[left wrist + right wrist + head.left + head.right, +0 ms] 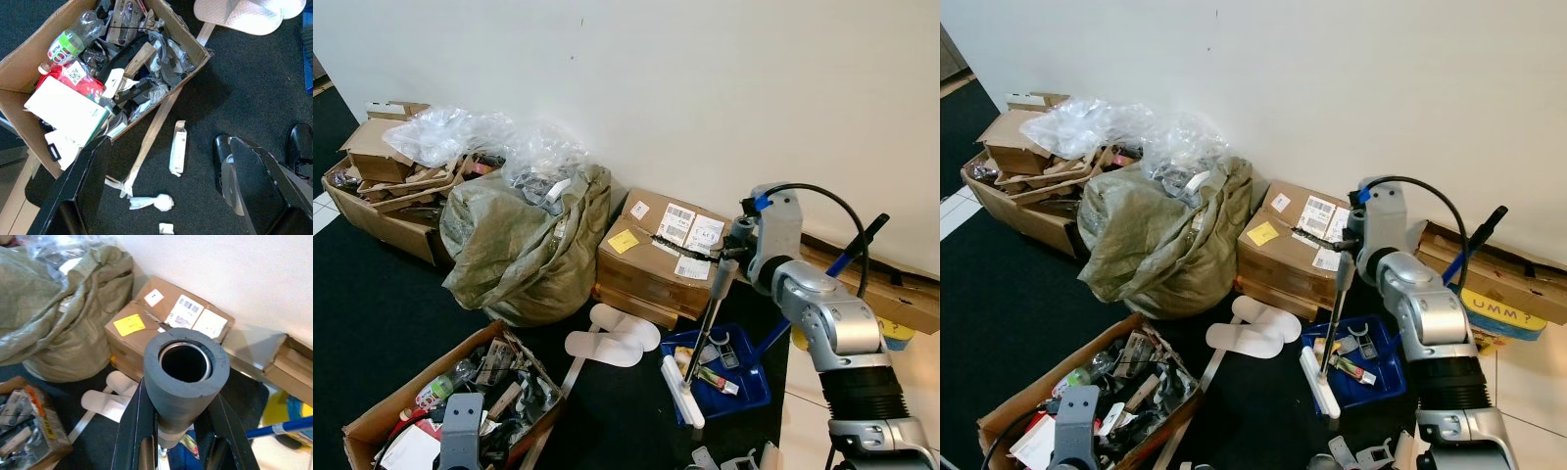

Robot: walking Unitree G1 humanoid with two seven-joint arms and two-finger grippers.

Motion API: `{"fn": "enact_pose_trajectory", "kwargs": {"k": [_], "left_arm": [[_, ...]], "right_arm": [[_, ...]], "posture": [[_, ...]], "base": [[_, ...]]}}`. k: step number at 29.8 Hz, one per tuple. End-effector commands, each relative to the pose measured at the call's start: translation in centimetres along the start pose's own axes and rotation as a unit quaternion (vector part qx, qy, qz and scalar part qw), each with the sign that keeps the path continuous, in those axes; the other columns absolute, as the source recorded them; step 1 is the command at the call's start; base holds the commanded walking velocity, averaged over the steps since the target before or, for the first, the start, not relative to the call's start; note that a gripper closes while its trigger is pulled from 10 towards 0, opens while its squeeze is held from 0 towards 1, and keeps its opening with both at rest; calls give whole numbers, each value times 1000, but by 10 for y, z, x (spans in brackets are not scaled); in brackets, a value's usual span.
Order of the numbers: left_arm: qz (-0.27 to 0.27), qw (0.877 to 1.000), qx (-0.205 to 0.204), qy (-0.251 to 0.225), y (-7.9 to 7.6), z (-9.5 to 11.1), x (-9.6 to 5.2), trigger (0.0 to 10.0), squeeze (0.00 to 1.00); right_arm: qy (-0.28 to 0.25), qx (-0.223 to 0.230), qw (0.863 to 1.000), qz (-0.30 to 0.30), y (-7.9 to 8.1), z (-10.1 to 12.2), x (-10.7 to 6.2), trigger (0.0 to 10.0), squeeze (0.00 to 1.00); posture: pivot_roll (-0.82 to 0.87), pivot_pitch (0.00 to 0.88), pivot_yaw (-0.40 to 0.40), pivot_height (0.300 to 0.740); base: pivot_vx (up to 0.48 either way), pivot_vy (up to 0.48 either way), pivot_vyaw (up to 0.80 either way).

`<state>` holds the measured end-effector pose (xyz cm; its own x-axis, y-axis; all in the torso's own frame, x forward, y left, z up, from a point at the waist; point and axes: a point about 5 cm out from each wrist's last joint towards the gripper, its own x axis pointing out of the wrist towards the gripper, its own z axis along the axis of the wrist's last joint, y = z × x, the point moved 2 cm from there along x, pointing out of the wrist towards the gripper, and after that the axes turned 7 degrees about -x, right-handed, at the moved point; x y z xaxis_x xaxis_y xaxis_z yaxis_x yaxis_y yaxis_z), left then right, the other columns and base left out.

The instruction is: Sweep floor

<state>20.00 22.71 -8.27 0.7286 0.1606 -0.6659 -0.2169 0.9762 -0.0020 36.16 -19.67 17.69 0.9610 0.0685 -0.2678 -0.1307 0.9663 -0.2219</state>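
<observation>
My right gripper (183, 433) is shut on the grey foam grip (186, 377) of a broom handle (710, 318), held up beside the labelled cardboard box (656, 259). The handle slants down to a white broom head (683, 392), which rests on a blue dustpan (749, 387) holding small bits of litter. My left gripper (171, 196) hangs open low over the dark carpet, with nothing between its fingers. Under it lie a small white carton (178, 147), a crumpled paper wad (151, 201) and a long wooden strip (154, 132).
An open cardboard box of junk (372, 421) stands at the near left. A green sack (524, 245) and more boxes (382, 186) line the white wall. White slippers (617, 338) lie by the dustpan. Pale tiles (803, 411) begin at the right.
</observation>
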Motion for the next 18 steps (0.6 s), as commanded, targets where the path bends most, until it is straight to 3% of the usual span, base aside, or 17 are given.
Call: {"fn": "enact_pose_trajectory", "kwargs": {"k": [1, 18], "left_arm": [[2, 1000, 4, 24, 4, -13, -4, 10000, 0], [-7, 999, 5, 35, 4, -19, -6, 10000, 0]], "right_arm": [[-6, -9, 1000, -10, -3, 3, 0, 10000, 0], [24, -7, 998, -59, -20, -4, -1, 10000, 0]], "posture": [[-86, 159, 10, 740], [-88, 151, 11, 740]], "base": [[0, 0, 0], [0, 0, 0]]}}
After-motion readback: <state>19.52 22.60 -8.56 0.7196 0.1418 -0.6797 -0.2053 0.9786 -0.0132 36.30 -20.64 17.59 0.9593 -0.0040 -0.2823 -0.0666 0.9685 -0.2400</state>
